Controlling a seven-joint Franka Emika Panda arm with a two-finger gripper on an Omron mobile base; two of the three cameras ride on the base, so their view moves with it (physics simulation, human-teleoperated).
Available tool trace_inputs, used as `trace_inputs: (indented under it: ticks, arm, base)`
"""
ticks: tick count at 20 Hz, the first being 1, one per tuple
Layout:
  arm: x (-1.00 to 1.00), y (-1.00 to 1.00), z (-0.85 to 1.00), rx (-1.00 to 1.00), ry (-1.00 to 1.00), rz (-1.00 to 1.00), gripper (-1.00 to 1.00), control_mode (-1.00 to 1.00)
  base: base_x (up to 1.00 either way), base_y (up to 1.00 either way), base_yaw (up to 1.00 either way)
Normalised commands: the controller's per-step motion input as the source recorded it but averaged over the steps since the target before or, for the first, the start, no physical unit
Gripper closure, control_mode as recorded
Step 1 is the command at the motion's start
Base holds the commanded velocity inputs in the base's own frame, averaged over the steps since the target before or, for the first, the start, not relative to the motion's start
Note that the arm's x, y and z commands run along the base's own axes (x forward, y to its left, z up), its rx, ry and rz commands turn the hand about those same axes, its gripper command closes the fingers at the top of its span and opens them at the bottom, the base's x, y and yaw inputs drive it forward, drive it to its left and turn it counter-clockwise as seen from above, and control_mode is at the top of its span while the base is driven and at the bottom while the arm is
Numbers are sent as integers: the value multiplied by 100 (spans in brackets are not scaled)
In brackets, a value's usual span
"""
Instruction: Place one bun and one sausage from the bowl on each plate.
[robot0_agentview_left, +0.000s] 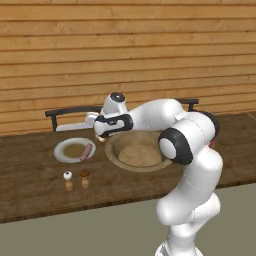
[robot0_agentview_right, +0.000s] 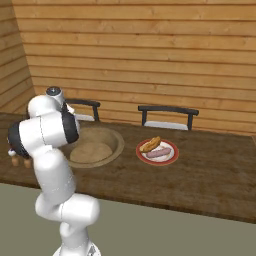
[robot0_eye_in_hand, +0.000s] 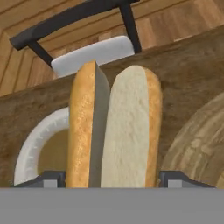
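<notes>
While tool (robot0_eye_in_hand: 112, 181) grips bun (robot0_eye_in_hand: 114, 127), sausage (robot0_agentview_left: 87, 151) on grey plate (robot0_agentview_left: 62, 149), bowl (robot0_agentview_left: 131, 163) bare

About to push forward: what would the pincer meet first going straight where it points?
The pincer carries a bun. Beyond it, likely the grey-white plate or the wooden counter; depth is unclear.

You have two buns: one (robot0_eye_in_hand: 114, 127) directly in front of the hand, one (robot0_agentview_right: 150, 144) on the far plate. You have two sausages: one (robot0_agentview_left: 86, 151) on the plate beside the hand, one (robot0_agentview_right: 159, 152) well apart from it. You have two plates: a grey-white one (robot0_agentview_left: 62, 149) just beside the hand, a red-rimmed one (robot0_agentview_right: 171, 157) well apart. You have one bowl (robot0_agentview_left: 114, 154), two chairs (robot0_agentview_right: 167, 110) (robot0_agentview_left: 70, 111) and two small shakers (robot0_agentview_left: 67, 175) (robot0_agentview_left: 84, 174).
</notes>
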Motion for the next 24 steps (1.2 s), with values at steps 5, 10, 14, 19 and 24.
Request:
trace_inputs:
  ticks: [5,10,14,19,24]
  arm:
    - [37,100,-13,9,0,-1,100,-100]
    - [27,100,-8,0,7,-1,100,-100]
    - [9,70,-41,0,9,0,100,-100]
    - [-1,2,-45,0,3,0,-100,-100]
    - [-11,-54,4,4,0,-1,-100,-100]
  base:
    - [0,0,0]
    - [0,0,0]
    - [0,0,0]
    - [0,0,0]
    - [0,0,0]
